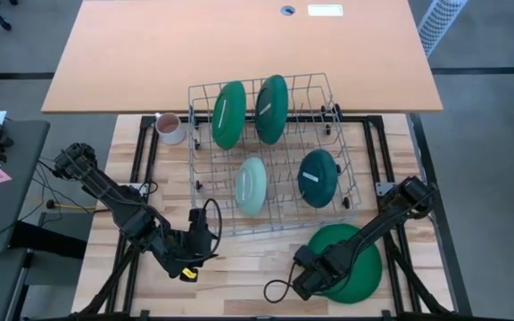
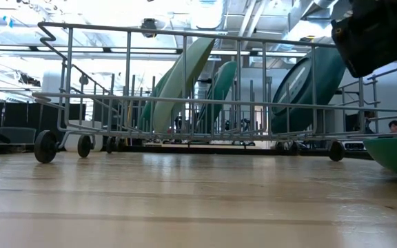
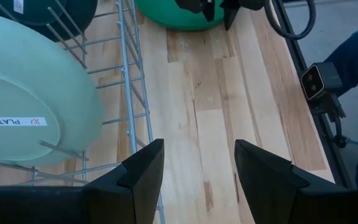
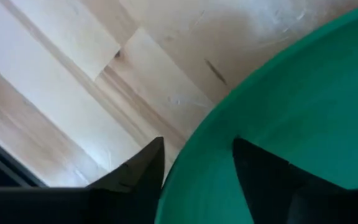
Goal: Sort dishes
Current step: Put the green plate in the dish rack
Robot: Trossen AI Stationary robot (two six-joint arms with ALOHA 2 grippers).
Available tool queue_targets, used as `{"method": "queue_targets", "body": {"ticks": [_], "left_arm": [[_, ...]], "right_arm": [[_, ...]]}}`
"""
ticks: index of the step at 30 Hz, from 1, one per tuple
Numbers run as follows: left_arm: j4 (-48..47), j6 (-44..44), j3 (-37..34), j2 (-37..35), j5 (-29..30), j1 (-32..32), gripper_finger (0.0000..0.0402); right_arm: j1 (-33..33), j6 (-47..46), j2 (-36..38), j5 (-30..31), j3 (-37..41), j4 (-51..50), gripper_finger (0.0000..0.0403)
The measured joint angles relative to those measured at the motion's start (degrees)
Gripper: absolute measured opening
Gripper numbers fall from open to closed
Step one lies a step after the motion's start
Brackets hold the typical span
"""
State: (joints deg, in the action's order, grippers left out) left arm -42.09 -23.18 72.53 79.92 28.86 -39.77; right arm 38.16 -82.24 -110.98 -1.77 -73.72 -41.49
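Note:
A wire dish rack [image 1: 205,94] stands mid-table. Two large dark green plates [image 1: 228,114] [image 1: 272,109] stand on edge in its far row. A pale mint plate [image 1: 251,185] and a dark teal plate [image 1: 318,178] stand in its near row. A third large green plate [image 1: 360,267] lies flat on the table at the near right. My right gripper [image 4: 197,168] is open at this plate's left rim [image 4: 229,118], one finger outside the rim and one over the plate's inside. My left gripper [image 3: 197,174] is open and empty near the rack's near left corner. My right gripper's fingers point almost straight down and stand on either side of the flat green plate's rim [image 4: 194,146]. I cannot tell whether they touch it. The plate lies flat on the table.
A small pinkish-white mug [image 1: 169,127] stands just outside the rack's far left corner. Bare wooden table [image 1: 248,276] lies between the two grippers in front of the rack. The rack stands on small wheels [image 2: 45,146].

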Motion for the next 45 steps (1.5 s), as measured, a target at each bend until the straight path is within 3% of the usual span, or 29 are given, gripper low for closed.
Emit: {"method": "queue_targets", "body": {"ticks": [8, 14, 23, 29, 35, 41, 45], "left_arm": [[0.00, 0.74, 0.00, 0.00, 0.09, 0.00, 0.0189], [0.00, 0.84, 0.00, 0.00, 0.15, 0.00, 0.0189], [0.00, 0.13, 0.00, 0.01, 0.13, 0.00, 0.0189], [0.00, -0.02, 0.00, 0.00, 0.11, 0.00, 0.0189], [0.02, -0.98, 0.00, 0.00, 0.02, -0.80, 0.0189], [0.03, -1.09, 0.00, 0.00, -0.02, -1.75, 0.0189], [0.04, -1.09, 0.00, 0.00, -0.01, -2.16, 0.0189]], "right_arm": [[0.36, 1.36, 0.11, -2.10, -0.10, -0.37, 0.0074], [0.97, 3.17, 0.11, -4.17, -1.66, -1.85, 0.0029], [7.14, 3.65, -0.04, -4.99, -11.26, -4.00, 0.0020], [10.54, 7.76, -0.04, 0.30, -18.40, -3.84, 0.0018], [12.73, 13.29, -0.04, 0.94, -23.18, 4.20, 0.0018], [15.07, 23.44, -0.05, 1.91, -29.65, 9.34, 0.0015], [16.02, 36.11, -0.07, 6.76, -33.62, 11.54, 0.0009]]}}
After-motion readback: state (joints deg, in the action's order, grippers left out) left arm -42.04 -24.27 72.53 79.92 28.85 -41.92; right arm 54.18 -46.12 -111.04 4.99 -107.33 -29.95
